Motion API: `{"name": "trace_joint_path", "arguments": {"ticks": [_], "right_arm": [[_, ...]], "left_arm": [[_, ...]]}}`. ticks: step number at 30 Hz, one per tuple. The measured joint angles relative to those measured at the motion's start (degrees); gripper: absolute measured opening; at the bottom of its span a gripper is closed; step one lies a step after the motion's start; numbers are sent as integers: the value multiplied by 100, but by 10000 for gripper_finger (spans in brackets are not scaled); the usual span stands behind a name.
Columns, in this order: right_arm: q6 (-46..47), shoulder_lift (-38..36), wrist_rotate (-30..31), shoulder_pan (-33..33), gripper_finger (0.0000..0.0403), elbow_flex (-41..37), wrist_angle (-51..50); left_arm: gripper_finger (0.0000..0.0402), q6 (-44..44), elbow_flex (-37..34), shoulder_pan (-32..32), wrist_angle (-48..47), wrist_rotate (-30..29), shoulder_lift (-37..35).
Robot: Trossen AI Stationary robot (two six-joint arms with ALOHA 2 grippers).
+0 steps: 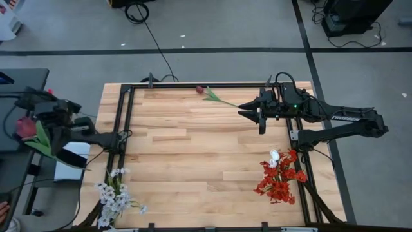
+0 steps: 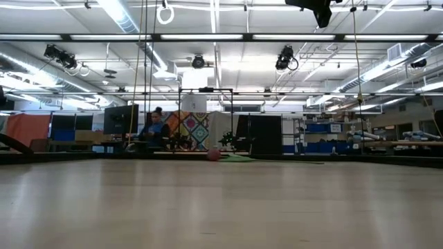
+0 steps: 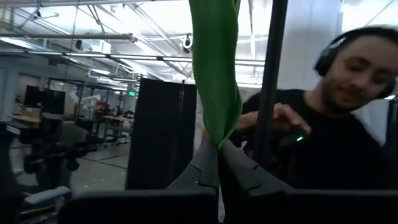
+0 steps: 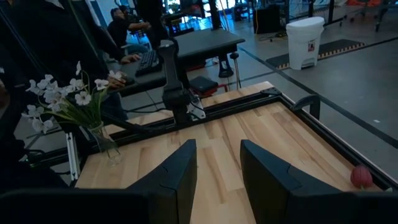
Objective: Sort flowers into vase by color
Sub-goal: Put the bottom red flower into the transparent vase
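a: while the right arm waits over the far right part of the table (image 1: 193, 148), where does the left gripper (image 1: 40, 132) sit?

b: off the table's left edge, beyond the frame. its fingers (image 3: 239, 174) are pinched narrow on a green leaf or stem (image 3: 214, 68) — the high view shows a dark maroon tulip (image 1: 26, 127) with a green leaf at that gripper.

a: right gripper (image 4: 217, 165)?

b: fingers parted, nothing between them; its wrist view shows bare wood in the gap.

a: remaining flowers on the table?

b: a second maroon tulip (image 1: 201, 89) lies near the far edge, bud toward the rail, stem pointing at the right gripper — apart from it. the low view shows that bud far off at the far edge.

a: sorted groups?

b: white blossom sprays (image 1: 114, 198) stand in a clear vase (image 4: 107, 148) at the near left corner. red blooms (image 1: 280, 179) are clustered at the near right, one white tulip (image 1: 274, 155) touching their far side; i cannot tell whether they stand in a vase.

a: background?

b: a person (image 3: 336, 118) wearing headphones shows behind the left gripper.
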Motion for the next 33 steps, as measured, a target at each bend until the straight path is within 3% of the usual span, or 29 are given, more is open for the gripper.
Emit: {"name": "trace_joint_path", "arguments": {"ticks": [4,9,13,18,25,29,33], "right_arm": [[2,0,2,0,132,0,-2],[1,0,0,0,132,0,-2],[0,0,0,0,132,0,-2],[1,0,2,0,132,0,-2],[2,0,1,0,132,0,0],[0,0,2,0,132,0,0],[2,0,0,0,132,0,-2]], "left_arm": [[2,338,253,0,-72,179,3],[3,657,-50,-385,-30,515,-501],[3,600,-649,-861,238,105,-889],[3,392,-1794,-1257,1473,-670,-1036],[3,143,-3456,-1949,2884,-662,-1057],[3,723,-3902,-2416,3196,-1045,-1060],[3,1832,-4049,-2794,3166,-1574,-1013]]}}
